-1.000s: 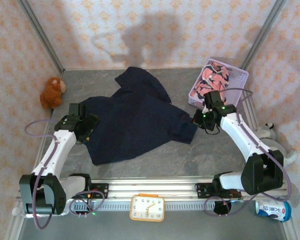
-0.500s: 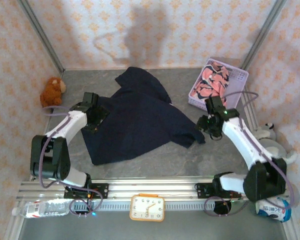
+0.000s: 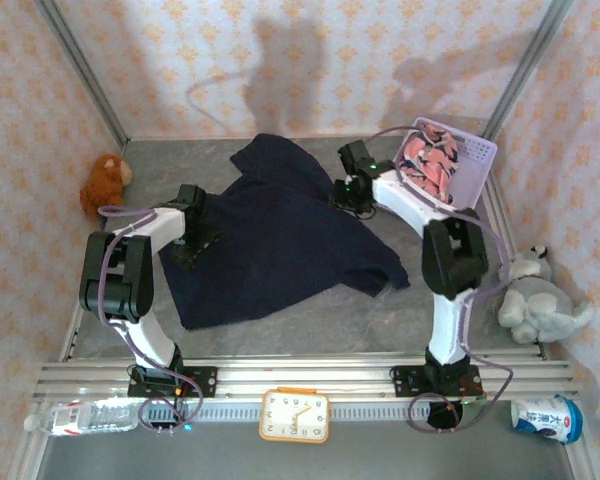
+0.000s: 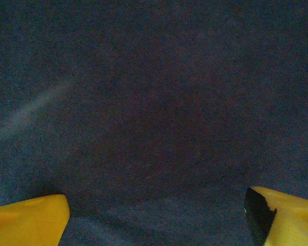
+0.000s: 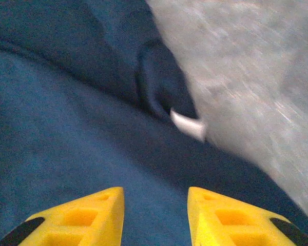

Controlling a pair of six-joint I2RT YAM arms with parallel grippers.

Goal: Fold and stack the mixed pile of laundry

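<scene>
Big change vs half a sec ago: R gripper [image 3: 346, 192] has swung from the right sleeve of the navy cloth [image 3: 280, 240] up to its top right edge, near the basket [image 3: 477, 152]. R arm now runs up the right side, so the grey plush [image 3: 540, 300] off the table's right edge is in plain view.

R wrist cam: fingers apart w/ a gap, nothing betw them, over navy fabric, w/ a small white tag [image 5: 187, 124] and bare table [image 5: 256, 66] ahead.

L gripper [image 3: 193, 238] has come down and sits at the cloth's left edge. L wrist cam: tips wide apart in the bottom corners, navy fabric right across. Can't tell if it's touching.

Navy cloth lies spread mid-table, approx same shape as before. Pink cloth [image 3: 428, 160] still bunched in the basket, back right. Brown plush [image 3: 105, 183] back left, no change.
</scene>
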